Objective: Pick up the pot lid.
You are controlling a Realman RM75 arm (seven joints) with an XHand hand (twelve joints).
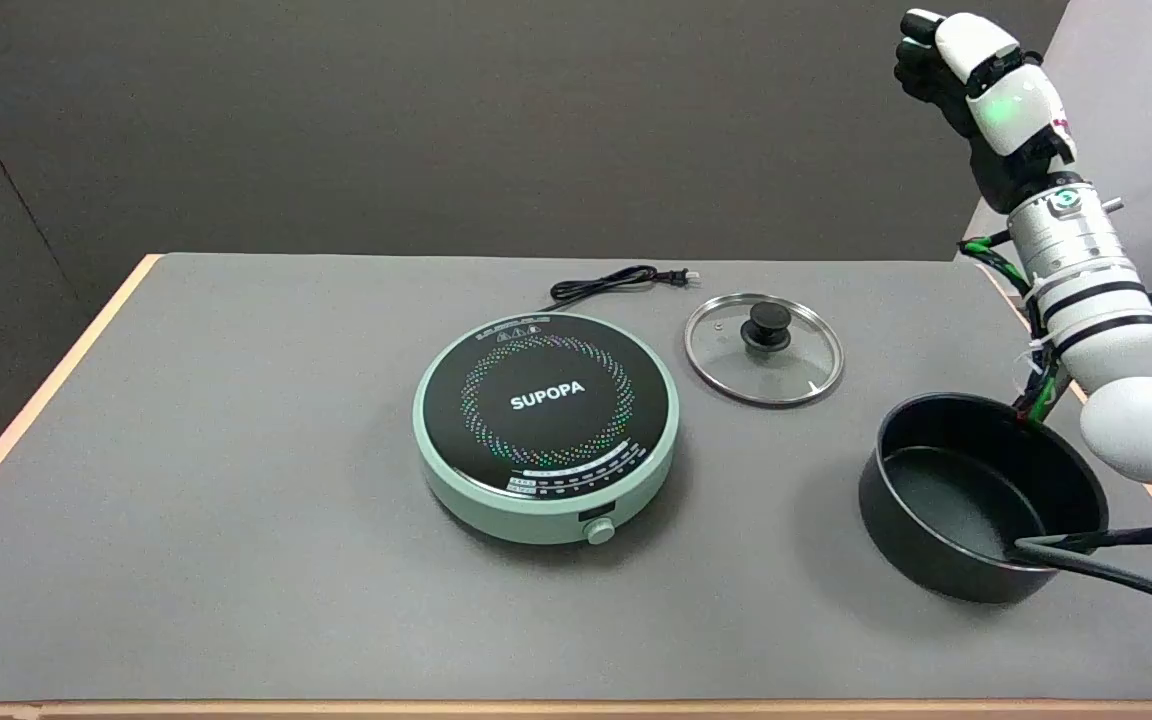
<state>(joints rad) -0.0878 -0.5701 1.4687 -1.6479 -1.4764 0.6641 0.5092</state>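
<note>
Pot lid (764,350) is flat on the grey counter (236,480), knob (768,321) up. It's glass with a metal rim and a black knob. Nothing is touching it.

Using the cooktop (547,427) as reference:
- The cooktop is a round mint-green induction unit, black top marked "SUPOPA", with a dial on the edge nearest the camera. It sits about mid-counter.
- The lid is just beside the cooktop on its right, slightly toward the far edge, with a small gap between them.
- The black power cord (616,283) is coiled behind the cooktop, toward the far edge of the counter and near the lid's far-left side. Its plug end lies loose on the counter.
- The black pot (981,495) is well to the right of the cooktop and nearer the camera than the lid. It's upright and open-topped, and a cable from the arm runs off toward the lower right edge of the picture.

Right hand (976,85) is up in the air, far right of the cooktop, above and behind the pot and well apart from the lid. Fingers look curled inward and it holds nothing. There's a green light on the back of the hand. The white forearm runs down past the pot's right side.
</note>
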